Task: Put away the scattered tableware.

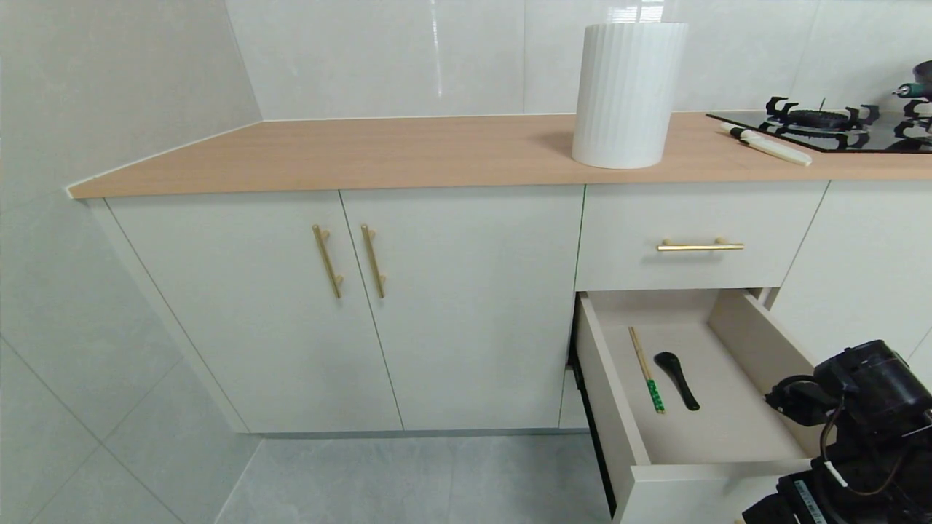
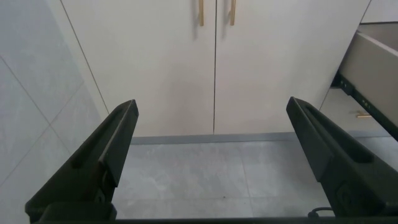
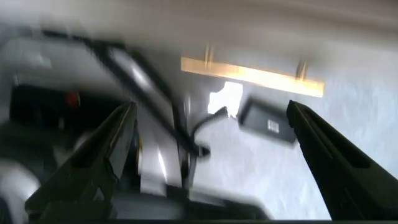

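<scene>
Pale tiled walls [image 1: 364,51], wooden countertop [image 1: 364,153], white cabinets [image 1: 240,313], grey floor [image 1: 408,480]

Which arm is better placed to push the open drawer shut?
Probably the right. The right arm is beside the front of the open drawer, and the right gripper, open, faces a gold handle. The left gripper faces the cabinet doors farther left.

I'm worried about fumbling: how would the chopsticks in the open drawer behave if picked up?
The chopsticks look thin and stiff, probably light. Lying flat on the drawer floor as a loose pair, they may roll or separate when pinched.
</scene>
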